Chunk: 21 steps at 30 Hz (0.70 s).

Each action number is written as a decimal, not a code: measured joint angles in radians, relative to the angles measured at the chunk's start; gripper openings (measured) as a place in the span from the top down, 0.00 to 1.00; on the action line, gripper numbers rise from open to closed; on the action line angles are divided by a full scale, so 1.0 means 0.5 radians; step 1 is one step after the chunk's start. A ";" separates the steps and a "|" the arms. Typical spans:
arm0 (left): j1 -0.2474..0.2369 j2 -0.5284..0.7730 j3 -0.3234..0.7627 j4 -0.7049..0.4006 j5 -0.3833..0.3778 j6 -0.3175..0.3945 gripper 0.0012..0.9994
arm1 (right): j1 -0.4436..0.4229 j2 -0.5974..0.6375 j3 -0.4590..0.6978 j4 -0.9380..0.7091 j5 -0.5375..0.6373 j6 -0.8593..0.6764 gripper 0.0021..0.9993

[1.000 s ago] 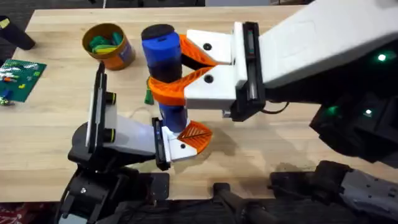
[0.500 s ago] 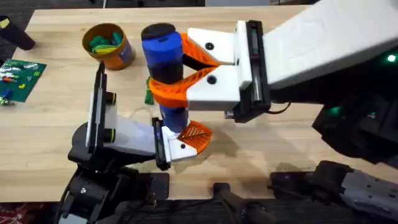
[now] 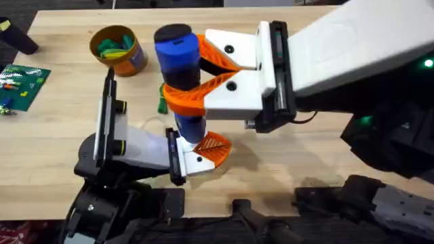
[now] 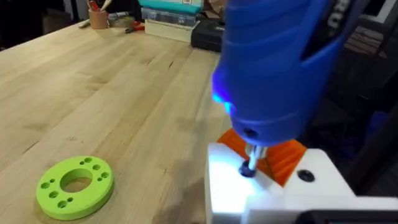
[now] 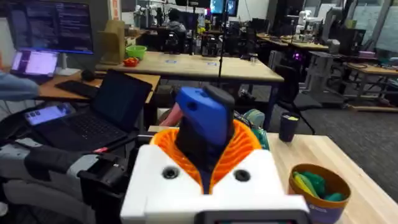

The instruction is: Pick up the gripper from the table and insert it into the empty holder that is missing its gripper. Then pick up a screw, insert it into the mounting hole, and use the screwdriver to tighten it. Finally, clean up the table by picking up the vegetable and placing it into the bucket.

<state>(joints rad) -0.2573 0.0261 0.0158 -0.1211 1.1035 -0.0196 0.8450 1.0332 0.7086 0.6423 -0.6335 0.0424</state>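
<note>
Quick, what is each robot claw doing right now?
Right gripper: shut on the blue screwdriver.
Left gripper: cannot be told.

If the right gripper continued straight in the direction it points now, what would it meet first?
Nothing new: the right gripper is already shut on the screwdriver. Pushing on would carry the screwdriver leftward, probably toward the left arm, though depth is unclear.

Bright even light, blurred foreground.
</note>
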 joint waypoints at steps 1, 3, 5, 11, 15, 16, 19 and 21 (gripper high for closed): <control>0.000 0.000 0.000 0.000 0.000 0.000 0.99 | -0.003 0.001 0.000 -0.001 0.000 -0.003 0.96; 0.000 0.000 0.000 0.000 0.001 0.000 0.99 | -0.009 0.000 0.000 -0.007 -0.001 -0.004 0.96; 0.000 0.000 0.000 0.000 0.001 0.000 0.99 | -0.012 0.000 0.000 -0.011 -0.001 -0.005 0.96; 0.000 0.000 0.000 -0.001 0.001 -0.001 0.99 | -0.013 -0.002 0.000 -0.035 -0.001 -0.011 0.96; 0.000 0.000 0.000 -0.001 0.001 0.000 0.99 | -0.016 -0.013 0.000 -0.045 0.000 -0.012 0.96; 0.000 0.000 0.000 -0.001 0.001 -0.001 0.99 | -0.017 -0.013 0.000 -0.049 0.000 -0.012 0.96; 0.000 0.000 0.000 -0.001 0.001 -0.001 0.99 | -0.017 -0.014 0.000 -0.061 0.000 -0.011 0.96; 0.000 0.000 0.000 -0.001 0.001 -0.001 0.99 | -0.017 -0.020 0.000 -0.069 0.000 -0.011 0.96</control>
<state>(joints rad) -0.2573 0.0261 0.0158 -0.1215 1.1038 -0.0200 0.8364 1.0233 0.7086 0.6077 -0.6337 0.0368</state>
